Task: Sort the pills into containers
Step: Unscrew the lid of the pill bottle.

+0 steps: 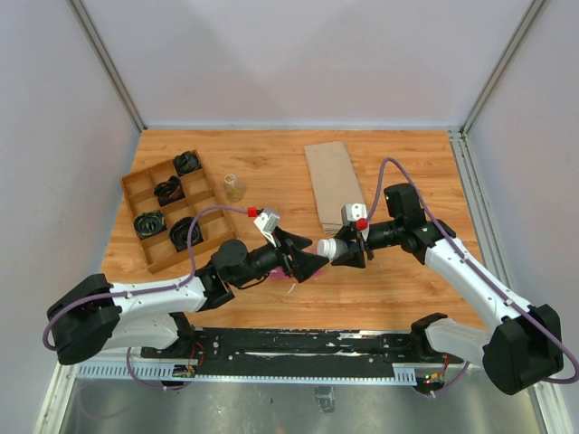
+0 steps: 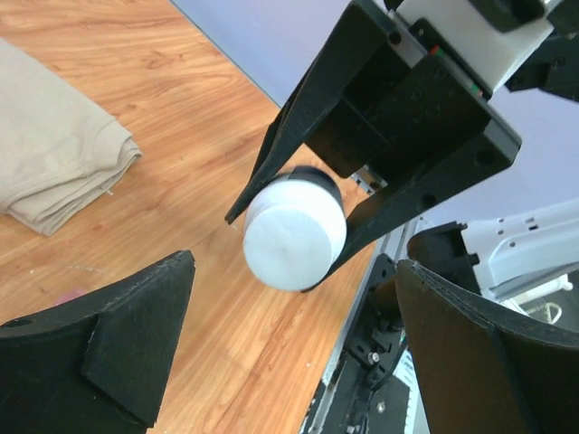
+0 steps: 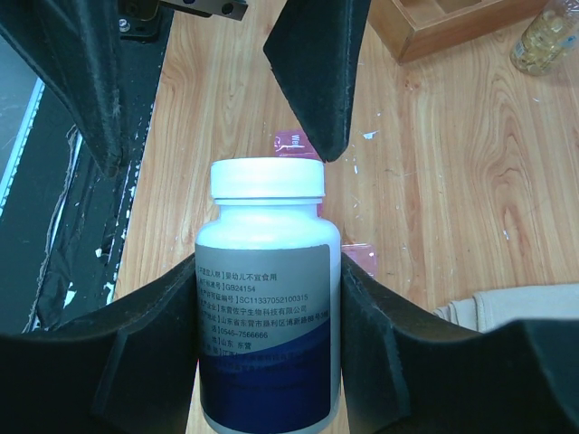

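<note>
My right gripper [image 1: 349, 250] is shut on a white pill bottle [image 3: 269, 298] with a blue and grey label, held on its side above the table. Its white cap [image 2: 294, 237] points at my left gripper [image 2: 298, 362], which is open and empty just short of the cap. In the right wrist view the left fingers [image 3: 317, 72] stand either side beyond the cap. The magenta-pink containers strip [image 3: 294, 139] lies on the table under the bottle, mostly hidden, and another piece of it [image 3: 360, 257] shows to the bottle's left. No loose pills show.
A brown wooden divided tray [image 1: 154, 258] with black items stands at the left. A small clear round bottle [image 1: 234, 187] stands beside it. A folded beige cloth [image 1: 332, 181] lies at the back middle. The table's near edge and black rail [image 1: 298, 344] are nearer to me than both grippers.
</note>
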`<action>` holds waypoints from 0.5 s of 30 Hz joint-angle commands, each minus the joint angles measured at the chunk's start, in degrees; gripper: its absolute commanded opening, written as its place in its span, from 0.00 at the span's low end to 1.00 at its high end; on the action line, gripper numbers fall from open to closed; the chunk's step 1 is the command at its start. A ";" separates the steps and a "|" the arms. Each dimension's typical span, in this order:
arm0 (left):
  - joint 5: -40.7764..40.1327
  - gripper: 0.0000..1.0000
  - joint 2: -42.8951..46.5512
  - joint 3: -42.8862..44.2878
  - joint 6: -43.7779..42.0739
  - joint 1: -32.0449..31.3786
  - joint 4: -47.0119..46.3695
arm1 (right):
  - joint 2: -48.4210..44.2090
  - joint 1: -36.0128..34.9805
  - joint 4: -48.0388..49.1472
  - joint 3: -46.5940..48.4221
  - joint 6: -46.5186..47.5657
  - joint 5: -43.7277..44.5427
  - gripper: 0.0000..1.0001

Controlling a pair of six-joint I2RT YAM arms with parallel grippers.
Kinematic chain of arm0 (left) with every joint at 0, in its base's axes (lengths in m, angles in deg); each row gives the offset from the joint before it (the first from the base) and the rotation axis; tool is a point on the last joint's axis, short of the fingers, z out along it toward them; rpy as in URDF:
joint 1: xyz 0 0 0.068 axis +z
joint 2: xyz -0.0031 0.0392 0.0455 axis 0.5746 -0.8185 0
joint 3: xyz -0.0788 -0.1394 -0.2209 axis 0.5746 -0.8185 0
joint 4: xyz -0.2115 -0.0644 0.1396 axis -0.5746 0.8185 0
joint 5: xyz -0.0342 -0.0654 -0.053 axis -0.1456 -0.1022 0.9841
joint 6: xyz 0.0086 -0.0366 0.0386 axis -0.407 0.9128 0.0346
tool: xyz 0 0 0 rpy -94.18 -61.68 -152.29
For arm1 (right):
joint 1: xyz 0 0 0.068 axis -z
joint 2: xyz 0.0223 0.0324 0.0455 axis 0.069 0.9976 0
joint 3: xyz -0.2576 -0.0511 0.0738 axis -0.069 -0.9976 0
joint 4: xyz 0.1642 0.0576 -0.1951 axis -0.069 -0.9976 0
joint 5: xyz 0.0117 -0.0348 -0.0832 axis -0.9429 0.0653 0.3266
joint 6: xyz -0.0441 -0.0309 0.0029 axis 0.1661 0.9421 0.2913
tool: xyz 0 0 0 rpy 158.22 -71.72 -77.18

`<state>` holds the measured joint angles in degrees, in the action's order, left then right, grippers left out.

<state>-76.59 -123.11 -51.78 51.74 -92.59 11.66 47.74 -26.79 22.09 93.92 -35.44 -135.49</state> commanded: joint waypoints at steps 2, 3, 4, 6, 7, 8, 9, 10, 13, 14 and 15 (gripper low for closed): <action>1.92 0.99 2.81 -3.80 -7.41 -0.24 -2.31 | -0.93 0.54 -0.06 1.18 -0.21 -0.88 0.01; 2.53 0.99 3.50 -5.05 -8.77 -0.26 -3.17 | -1.00 0.61 -0.24 1.21 -0.07 -1.05 0.01; 3.43 0.99 4.20 -6.37 -10.28 -0.29 -4.60 | -0.96 0.58 -0.40 1.30 0.09 -1.23 0.01; 5.01 0.99 6.15 -9.32 -13.80 -0.29 -7.85 | -0.97 0.59 -0.58 1.36 0.38 -1.64 0.01; 5.87 0.99 7.36 -10.72 -17.28 -0.31 -9.44 | -1.02 0.59 -0.74 1.38 0.53 -1.79 0.01; 6.80 0.99 8.59 -11.97 -19.41 -0.25 -10.82 | -0.99 0.59 -0.76 1.26 0.64 -2.00 0.01; 7.61 0.99 10.19 -13.33 -24.21 -0.30 -11.73 | -1.03 0.59 -0.85 1.23 0.81 -2.20 0.01; 8.69 0.99 11.17 -14.12 -28.32 -0.31 -12.15 | -0.98 0.59 -0.92 1.29 0.89 -2.35 0.01; 11.91 0.99 12.68 -15.81 -39.69 -0.04 -12.79 | -1.09 0.59 -1.52 1.23 1.66 -2.94 0.01; 13.54 0.99 12.47 -16.11 -41.80 0.48 -13.66 | -1.09 0.58 -1.85 1.29 2.18 -3.17 0.01; 16.23 0.99 12.00 -16.05 -42.67 1.54 -14.42 | -1.16 0.58 -2.24 1.32 2.64 -3.44 0.01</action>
<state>-67.89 -111.41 -67.05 23.96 -92.54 3.37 47.70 -26.81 21.78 93.92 -34.79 -136.32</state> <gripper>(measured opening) 0.993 0.536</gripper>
